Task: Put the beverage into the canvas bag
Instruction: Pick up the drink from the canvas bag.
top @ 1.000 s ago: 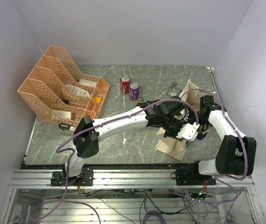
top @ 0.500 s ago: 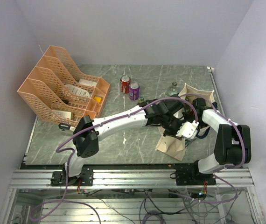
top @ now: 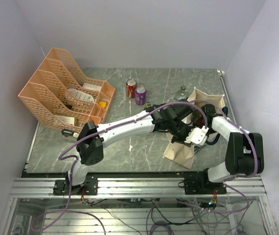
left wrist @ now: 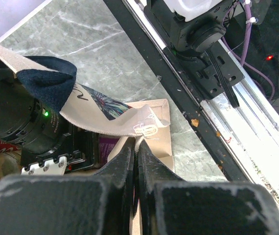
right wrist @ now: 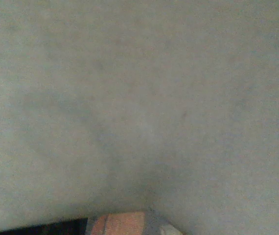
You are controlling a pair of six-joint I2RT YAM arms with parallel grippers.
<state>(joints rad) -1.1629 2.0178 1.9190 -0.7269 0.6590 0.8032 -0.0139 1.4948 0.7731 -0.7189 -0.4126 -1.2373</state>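
Seen from above, a grey-green marble table (top: 144,147) holds orange file trays (top: 56,93) at about 9 o'clock. A red can (top: 131,88) and a purple can (top: 140,95) stand upright, just beside each other, near 12 o'clock. A clear bottle (top: 181,93) stands at about 1 o'clock. The canvas bag (top: 180,152), cream cloth, sits at 3 o'clock on the table, its mouth open toward the far right corner. The left arm (top: 129,125) stretches from its base at 7 o'clock across the table to the bag's near side. In the left wrist view, the left gripper (left wrist: 135,147) has its two dark fingers pressed together, pinching a fold of the bag's cream rim between the tips. The rim is lifted off the table there. A dark navy strap (left wrist: 49,81) drapes over the cloth at 10 o'clock in that view, beside a dark printed design (left wrist: 105,105) on the fabric. Under the raised cloth sits a black motor housing with a green light (left wrist: 17,122). A sliver of red shows at the 9 o'clock edge, too small to identify. The right arm (top: 237,142) bends from 5 o'clock into the bag's mouth. The right gripper is hidden inside, so I cannot tell whether its fingers are spread or closed. The right wrist view is almost wholly blurred pale cloth, with a small pinkish-orange shape (right wrist: 117,223) at 6 o'clock that cannot be made out.
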